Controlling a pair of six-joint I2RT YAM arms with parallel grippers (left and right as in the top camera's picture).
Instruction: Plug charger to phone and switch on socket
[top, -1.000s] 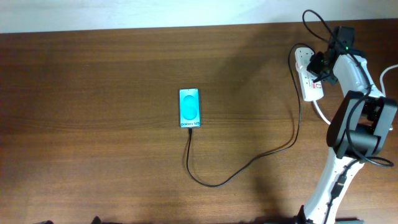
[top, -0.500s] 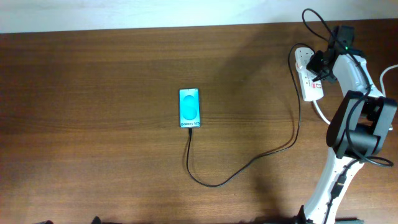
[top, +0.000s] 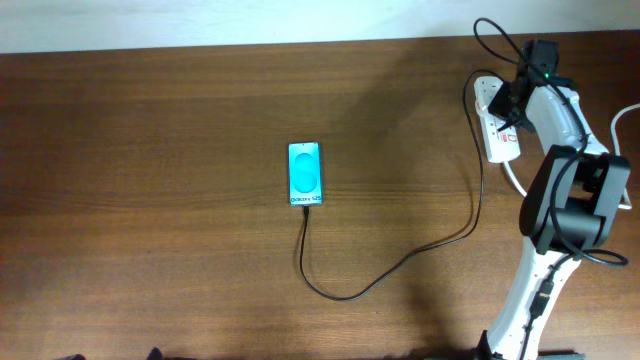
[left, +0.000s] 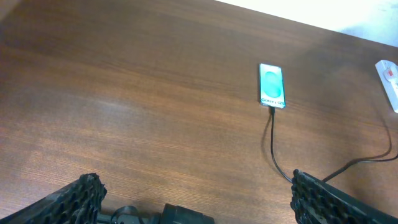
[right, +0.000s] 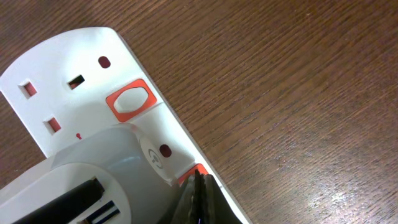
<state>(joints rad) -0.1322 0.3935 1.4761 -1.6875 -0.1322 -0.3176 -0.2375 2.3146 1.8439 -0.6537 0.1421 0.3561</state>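
Observation:
The phone (top: 305, 173) lies flat mid-table, its cyan screen lit, and also shows in the left wrist view (left: 272, 86). The black charger cable (top: 400, 262) runs from the phone's bottom edge in a loop to the white socket strip (top: 497, 130) at the far right. My right gripper (top: 513, 105) is shut, empty, over the strip. In the right wrist view its closed tips (right: 198, 186) touch a red switch (right: 190, 177) on the strip (right: 93, 87), beside a white plug adapter (right: 93, 186). My left gripper (left: 193, 199) is open, high above the table's front.
A second red-rimmed switch (right: 130, 100) sits further along the strip. The strip's thick white cord (top: 515, 178) trails off to the right under my right arm. Black cables loop above the right wrist (top: 495, 35).
My right gripper has shifted slightly left over the socket strip. The phone, cable and left arm have not moved.

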